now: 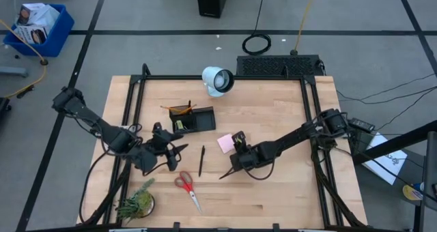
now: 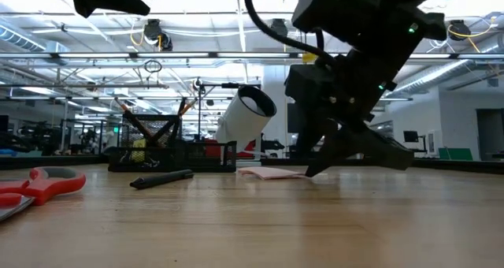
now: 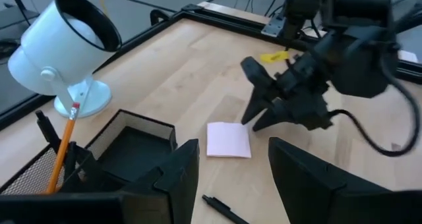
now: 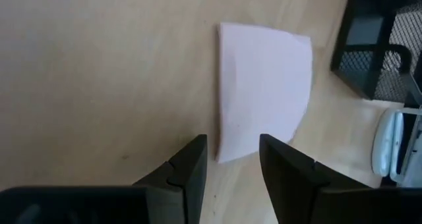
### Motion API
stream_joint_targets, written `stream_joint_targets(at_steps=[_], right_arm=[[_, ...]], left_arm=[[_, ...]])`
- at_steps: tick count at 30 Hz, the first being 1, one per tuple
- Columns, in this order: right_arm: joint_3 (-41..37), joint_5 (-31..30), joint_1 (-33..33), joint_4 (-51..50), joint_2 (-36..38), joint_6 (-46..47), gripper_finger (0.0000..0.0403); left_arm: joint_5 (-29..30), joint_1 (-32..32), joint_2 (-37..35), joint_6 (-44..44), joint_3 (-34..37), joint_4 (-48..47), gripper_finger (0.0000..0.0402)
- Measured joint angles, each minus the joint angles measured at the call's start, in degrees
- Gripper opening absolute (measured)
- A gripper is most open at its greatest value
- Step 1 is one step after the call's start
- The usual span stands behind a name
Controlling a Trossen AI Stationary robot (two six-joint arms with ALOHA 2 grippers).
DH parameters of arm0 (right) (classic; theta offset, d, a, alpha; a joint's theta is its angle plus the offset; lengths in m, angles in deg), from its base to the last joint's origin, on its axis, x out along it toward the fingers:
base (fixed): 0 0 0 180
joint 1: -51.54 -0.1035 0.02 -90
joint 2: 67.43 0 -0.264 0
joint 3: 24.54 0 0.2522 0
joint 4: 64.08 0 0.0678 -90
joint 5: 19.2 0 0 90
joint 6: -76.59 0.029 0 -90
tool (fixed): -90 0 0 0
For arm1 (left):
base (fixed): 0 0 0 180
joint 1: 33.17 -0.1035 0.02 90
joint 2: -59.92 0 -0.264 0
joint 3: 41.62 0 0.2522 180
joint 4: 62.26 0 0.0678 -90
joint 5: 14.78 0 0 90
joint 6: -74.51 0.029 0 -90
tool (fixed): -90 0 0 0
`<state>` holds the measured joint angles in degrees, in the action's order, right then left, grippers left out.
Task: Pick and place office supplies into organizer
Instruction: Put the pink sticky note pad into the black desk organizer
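Approaching the flat pink square sticky-note pad [image 4: 264, 92], the right gripper [image 4: 232, 159] is being held part open, empty; the pad is lying at four o'clock of the black mesh organizer [image 1: 193, 119]. One finger should be slid under its edge. The left gripper [image 3: 227, 174] is waiting open.

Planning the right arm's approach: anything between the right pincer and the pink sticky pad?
Nothing. Right wrist view shows bare wood between the open right pincer and the sticky pad.

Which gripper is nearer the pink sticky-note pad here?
Right. The right gripper hovers at the pink sticky-note pad's edge, fingers open; the left gripper sits farther off, beyond the black pen.
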<state>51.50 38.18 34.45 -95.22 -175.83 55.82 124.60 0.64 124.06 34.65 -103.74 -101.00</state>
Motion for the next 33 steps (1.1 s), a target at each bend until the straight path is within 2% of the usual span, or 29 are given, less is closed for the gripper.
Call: stream_joint_targets(at_steps=[5, 11, 15, 19, 21, 27, 33], right_arm=[[0.0, 3.9, 1.7, 0.4, 0.1, -1.6, 0.0132], [0.1, 5.4, 2.6, 3.5, -1.8, -6.6, 0.0121], [0.2, 4.8, 3.2, 6.2, -3.9, -7.9, 0.0088], [0.2, 5.6, 4.2, 7.3, -4.8, -7.3, 0.0026], [0.2, 5.7, 4.7, 9.1, -4.9, -6.9, 0.0008], [-0.1, -3.7, 4.0, 14.6, -4.0, -8.8, 0.0002], [-0.1, -8.0, 2.2, 15.8, -1.9, -8.1, 0.0001]], left_arm=[[0.2, 1.5, 0.0, -1.1, 0.0, 0.0, 0.0186], [0.2, 3.3, 0.0, -1.3, 0.0, 1.5, 0.0186], [0.2, 4.6, 0.0, -1.3, 0.0, 2.8, 0.0186], [0.3, 5.4, 0.0, -1.8, 0.0, 2.9, 0.0186], [0.4, 5.5, 0.0, -1.9, 0.0, 2.9, 0.0186], [0.8, 5.5, 0.0, -2.5, 0.0, 3.0, 0.0186], [0.7, 5.4, 0.0, -2.4, -0.1, 4.1, 0.0186]])
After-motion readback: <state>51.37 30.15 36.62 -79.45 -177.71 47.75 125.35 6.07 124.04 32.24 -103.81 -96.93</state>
